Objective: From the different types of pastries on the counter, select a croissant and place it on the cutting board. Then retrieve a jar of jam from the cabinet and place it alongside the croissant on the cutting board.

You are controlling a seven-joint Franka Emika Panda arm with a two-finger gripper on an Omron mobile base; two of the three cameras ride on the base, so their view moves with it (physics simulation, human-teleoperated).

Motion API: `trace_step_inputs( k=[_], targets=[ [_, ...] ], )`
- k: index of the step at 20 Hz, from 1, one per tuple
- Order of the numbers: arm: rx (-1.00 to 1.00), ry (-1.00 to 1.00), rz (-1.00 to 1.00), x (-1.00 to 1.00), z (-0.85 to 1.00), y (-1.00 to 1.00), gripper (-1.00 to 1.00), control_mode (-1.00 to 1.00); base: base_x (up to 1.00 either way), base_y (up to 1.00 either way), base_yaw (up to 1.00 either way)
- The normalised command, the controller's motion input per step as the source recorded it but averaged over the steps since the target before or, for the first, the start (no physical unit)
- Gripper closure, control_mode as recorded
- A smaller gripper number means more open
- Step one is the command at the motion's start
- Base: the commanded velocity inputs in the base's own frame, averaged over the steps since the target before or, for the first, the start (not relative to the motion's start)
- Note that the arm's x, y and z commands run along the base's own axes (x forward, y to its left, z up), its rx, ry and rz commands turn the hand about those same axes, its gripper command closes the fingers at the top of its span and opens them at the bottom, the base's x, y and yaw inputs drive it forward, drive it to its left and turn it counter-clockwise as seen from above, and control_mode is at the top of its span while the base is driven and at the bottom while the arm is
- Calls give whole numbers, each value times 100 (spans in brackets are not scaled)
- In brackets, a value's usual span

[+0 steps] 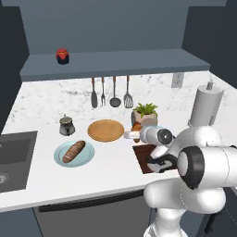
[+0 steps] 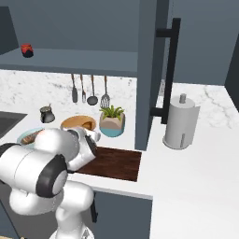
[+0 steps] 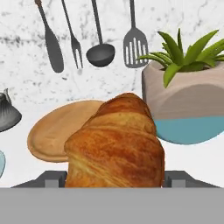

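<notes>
The croissant [image 3: 116,144], golden-brown and stubby, stands close before the hand camera between my two fingertips [image 3: 50,180]. My gripper [image 1: 131,134] is shut on the croissant [image 1: 136,126], held just above the counter [image 1: 46,104] at the far left corner of the cutting board [image 1: 142,156], beside the round wooden plate [image 1: 106,130]. The dark reddish cutting board [image 2: 116,163] lies partly under my arm. The jar of jam [image 1: 63,56], dark with a red lid, sits at the left of the cabinet shelf [image 1: 120,62]. A longer loaf [image 1: 74,151] lies on a light blue plate.
A potted plant [image 1: 145,114] stands right behind the gripper. Utensils [image 1: 111,92] hang on the wall. A grey lidded pot [image 1: 66,125] sits left of the wooden plate. A paper towel roll [image 1: 206,105] is at the right, a sink [image 1: 14,157] at the left.
</notes>
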Motion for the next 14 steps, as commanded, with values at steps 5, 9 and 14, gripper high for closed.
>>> trace_step_inputs(
  k=[5, 9, 14],
  targets=[
    [-3, 0, 2, -32, 43, -76, 100, -100, 0, 0, 0],
    [0, 0, 0, 0, 5, 0, 100, -100, 0, 0, 0],
    [-10, 9, 0, 0, 0, 0, 100, -100, 0, 0, 0]
  ],
)
